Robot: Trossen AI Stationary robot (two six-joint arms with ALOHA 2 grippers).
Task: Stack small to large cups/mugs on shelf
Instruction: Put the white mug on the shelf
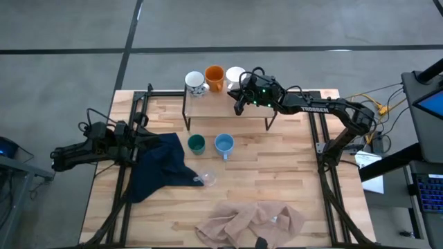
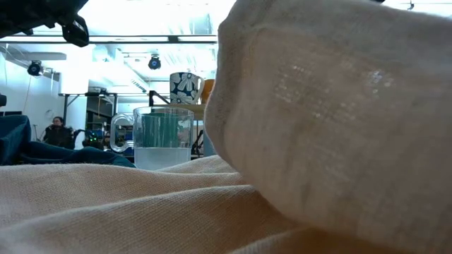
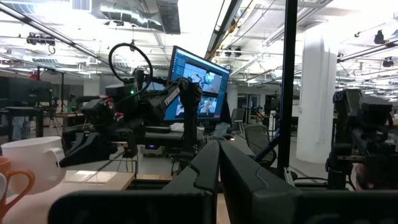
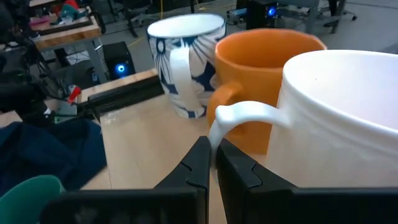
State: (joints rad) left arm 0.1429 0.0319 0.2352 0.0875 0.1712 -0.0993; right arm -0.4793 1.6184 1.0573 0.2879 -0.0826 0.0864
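My right jaws [image 1: 240,99] hang over the shelf [image 1: 208,102] at the far side of the counter [image 1: 277,173], drawn shut on the handle of the plain white mug [image 1: 236,75], holding it (in my right wrist view the two fingers meet on that handle). Three mugs stand in a row along the shelf's far edge: the white mug with the dark pattern [image 1: 195,83], the orange mug [image 1: 214,77] in the middle, and the plain white mug nearest my right jaws. On the counter before the shelf stand the dark green mug [image 1: 196,144] and the light blue mug [image 1: 223,144], side by side. The clear glass cup [image 1: 206,179] sits nearer, at the edge of the dark blue cloth [image 1: 159,166]. A beige cloth [image 1: 252,221] lies crumpled at the near edge. My left jaws [image 1: 143,135] wait at the counter's left side over the blue cloth, also shut but empty.
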